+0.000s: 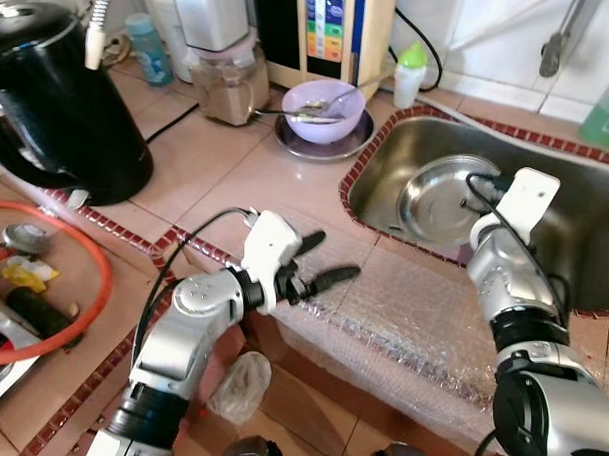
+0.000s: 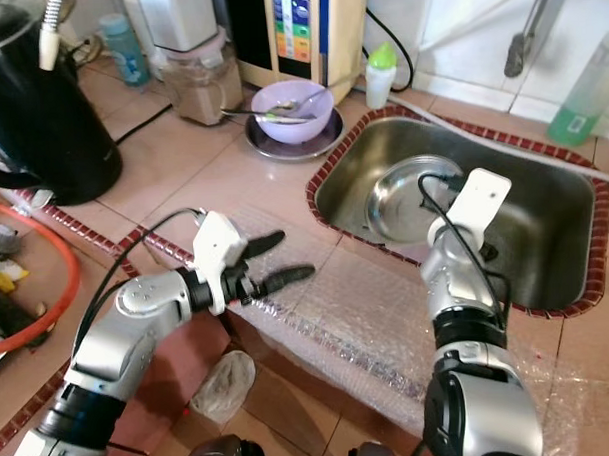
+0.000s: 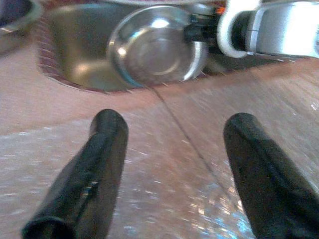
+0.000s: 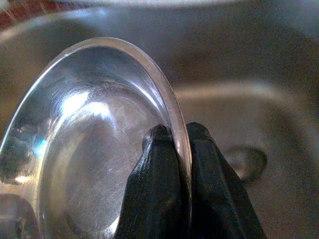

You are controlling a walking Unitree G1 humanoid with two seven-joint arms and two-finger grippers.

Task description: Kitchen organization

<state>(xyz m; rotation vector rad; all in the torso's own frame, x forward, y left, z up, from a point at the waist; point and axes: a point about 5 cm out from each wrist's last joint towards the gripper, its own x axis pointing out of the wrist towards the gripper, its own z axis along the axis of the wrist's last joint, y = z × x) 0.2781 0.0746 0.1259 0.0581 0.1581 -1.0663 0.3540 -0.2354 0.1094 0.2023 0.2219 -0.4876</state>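
Apparently right tool [image 4: 180, 137] pinching plate [image 4: 94, 129] rim.

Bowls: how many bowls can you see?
2. A steel bowl is in the sink, its rim pinched by the right gripper. A purple bowl sits on a plate beside the sink. Others may be hidden.

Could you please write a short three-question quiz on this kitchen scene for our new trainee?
1. True or false: the right gripper is shut on the rim of the steel plate.
2. The left gripper hovers over: A) the kettle B) the bubble wrap C) the sink.
3. Fill in: the purple bowl holds a ____.

Key: 1 true; 2 B; 3 spoon.
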